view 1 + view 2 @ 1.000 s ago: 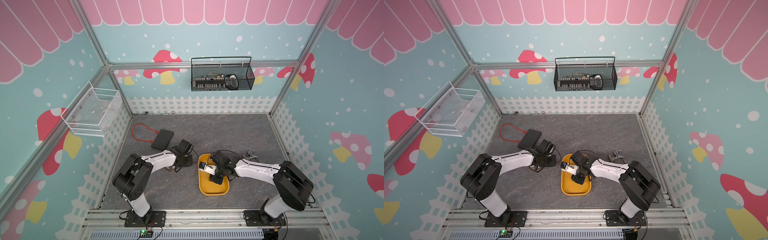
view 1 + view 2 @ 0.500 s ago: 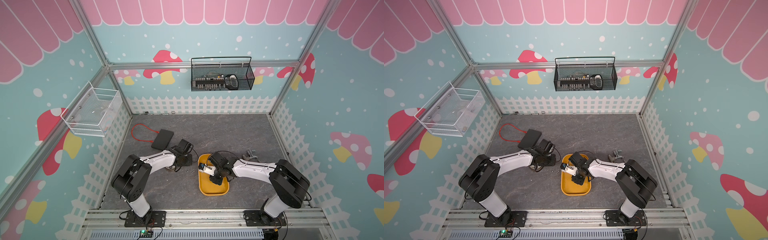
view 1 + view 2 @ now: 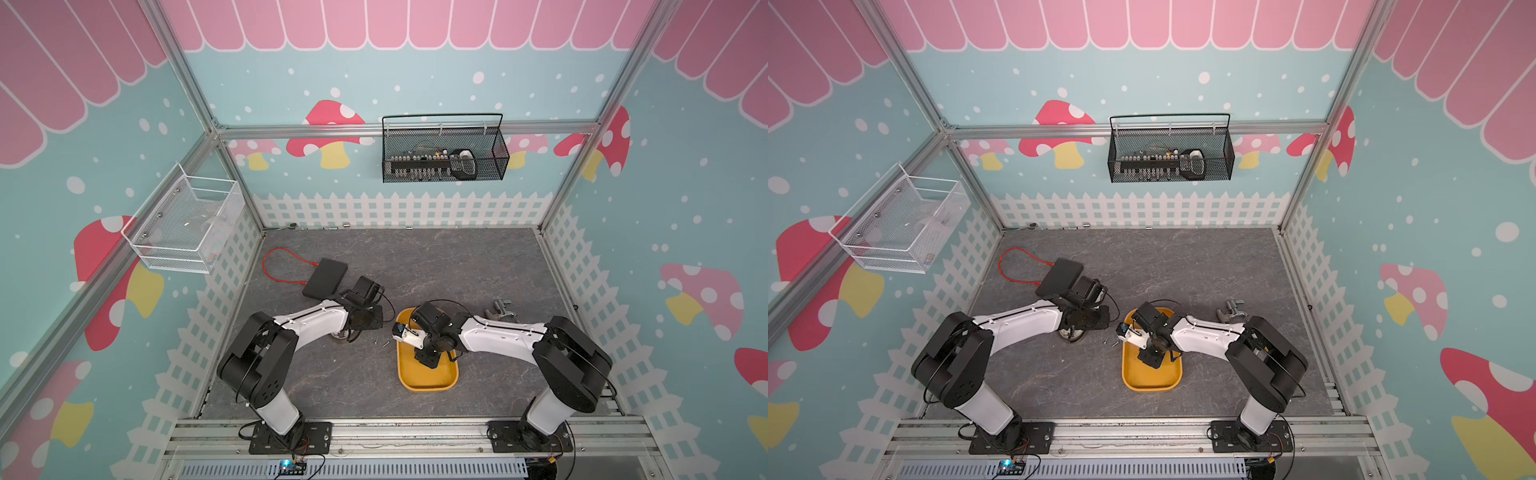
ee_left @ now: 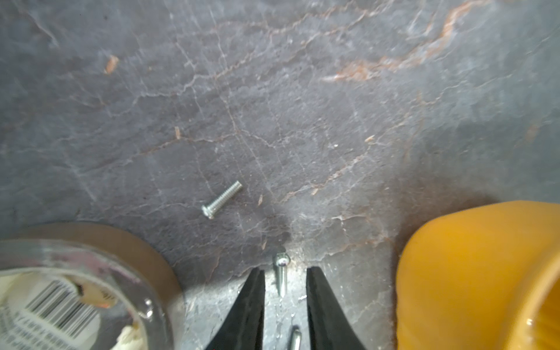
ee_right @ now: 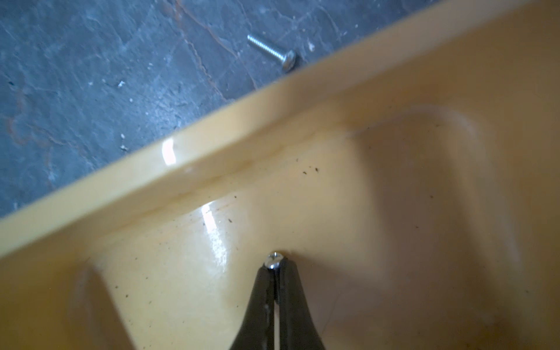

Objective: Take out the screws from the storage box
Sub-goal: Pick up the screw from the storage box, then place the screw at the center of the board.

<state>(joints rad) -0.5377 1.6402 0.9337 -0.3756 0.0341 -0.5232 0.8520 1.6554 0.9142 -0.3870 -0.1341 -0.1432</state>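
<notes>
Grey, slate-patterned tabletop (image 4: pixel 272 91) inside a teal enclosure painted with mushrooms.

**Progress (judged).** At least three screws lie out on the tabletop. One more is clamped but not yet lifted clear of the storage box (image 3: pixel 428 380). No other screw shows on the visible box floor, though the arm hides part of it. The task therefore appears close to its end. What is left is to carry the clamped screw over the wall and release it.

**Right gripper (image 5: pixel 275 268).** The fingers are pressed together on a screw (image 5: pixel 274 260). Its head protrudes just beyond the fingertips, and its shaft is hidden between them. The tips are at or just above the box floor; which one cannot be told.

**Left gripper (image 4: pixel 285 271).** It is low over the tabletop outside the box, with its fingers apart.
- A loose screw (image 4: pixel 281 269) lies in the gap between the tips, touching neither, with its head pointing away from the wrist.
- A second screw (image 4: pixel 295 338) lies deeper in the same gap.
- A third screw (image 4: pixel 222 200) lies ahead of the tips, off to one side.

**Surroundings.** The yellow-orange box wall stands near one left finger. A tape roll (image 4: pixel 75 288) stands near the other.
</notes>
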